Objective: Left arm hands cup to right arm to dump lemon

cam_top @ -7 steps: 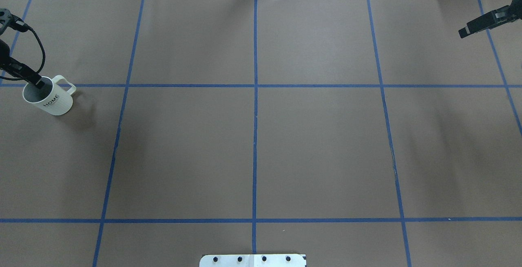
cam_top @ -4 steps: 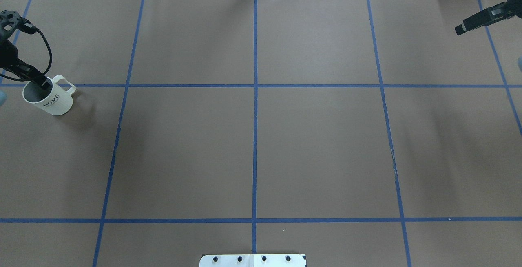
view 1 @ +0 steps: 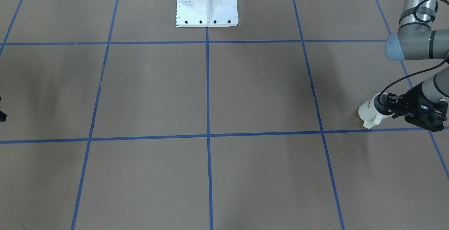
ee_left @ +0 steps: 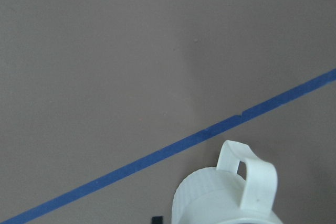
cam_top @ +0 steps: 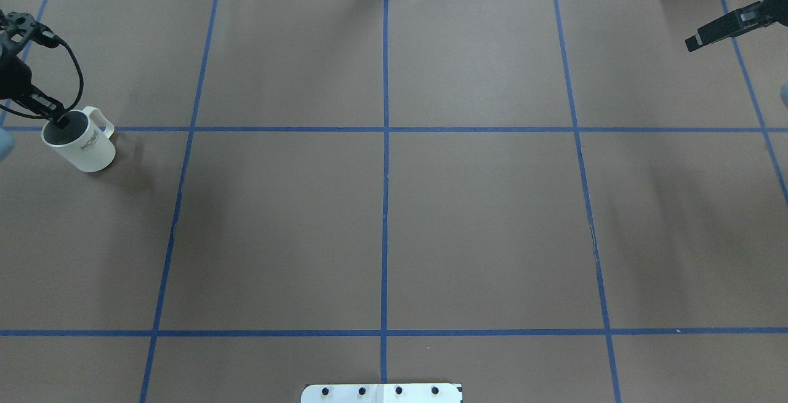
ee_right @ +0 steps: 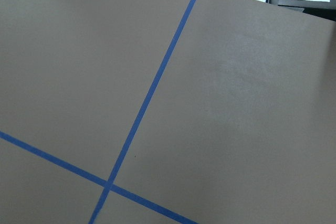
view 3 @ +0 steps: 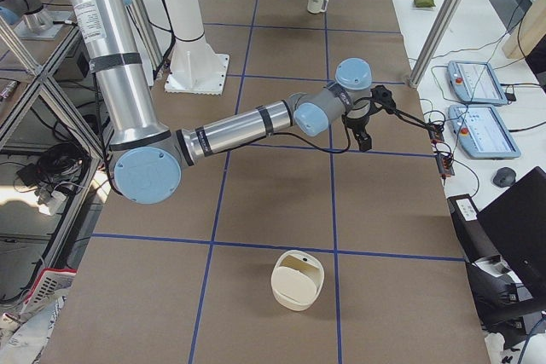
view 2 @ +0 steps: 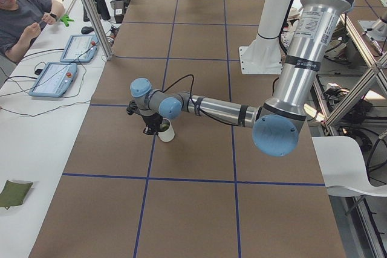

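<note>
— Why pinch the cup (cam_top: 86, 152) by its rim?
— The left gripper (cam_top: 61, 122) clamps the wall, one finger inside. That leaves the handle, beyond its jaws, free for the right gripper (cam_top: 708, 32) (far off; its jaws are wide apart).
— Anything changed?
— The cup has turned a little, but isn't lifting yet.

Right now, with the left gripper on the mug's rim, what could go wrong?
The left gripper pinches only the rim of the mug, one finger inside; the mug could swing or slip once carried. The right gripper hangs at the table's opposite end, so the carry is long, and any tilt may spill its contents early.
</note>
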`<state>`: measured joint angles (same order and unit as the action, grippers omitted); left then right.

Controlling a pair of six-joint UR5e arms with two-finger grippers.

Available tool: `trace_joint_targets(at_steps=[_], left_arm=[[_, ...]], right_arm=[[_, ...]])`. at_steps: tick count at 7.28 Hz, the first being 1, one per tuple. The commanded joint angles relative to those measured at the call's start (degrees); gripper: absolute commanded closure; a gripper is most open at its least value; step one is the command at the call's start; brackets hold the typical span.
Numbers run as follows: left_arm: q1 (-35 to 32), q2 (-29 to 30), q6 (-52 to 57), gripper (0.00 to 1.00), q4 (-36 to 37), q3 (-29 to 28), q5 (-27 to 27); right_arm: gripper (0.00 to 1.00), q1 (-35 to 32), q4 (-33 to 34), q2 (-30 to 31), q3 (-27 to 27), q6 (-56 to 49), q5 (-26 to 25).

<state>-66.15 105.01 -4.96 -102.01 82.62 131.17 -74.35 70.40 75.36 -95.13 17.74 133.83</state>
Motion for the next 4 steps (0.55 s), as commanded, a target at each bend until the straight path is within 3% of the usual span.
trace_joint_targets(at_steps=[1,3,4], left_arm=[[-0.5,-0.5,0.0,1.00,1.1,2.6,2.5],[-5.0,1.9,-0.1,1.00,7.8,4.0,6.8],[-6.4,5.7,-0.5,1.00,14.8,4.6,7.1]], right_arm=[[0.00,0.0,0.0,-0.3,-0.1,0.0,0.0],[0.00,0.0,0.0,-0.6,-0.2,0.1,0.0],[0.00,0.1,0.1,-1.8,-0.3,0.3,0.0]])
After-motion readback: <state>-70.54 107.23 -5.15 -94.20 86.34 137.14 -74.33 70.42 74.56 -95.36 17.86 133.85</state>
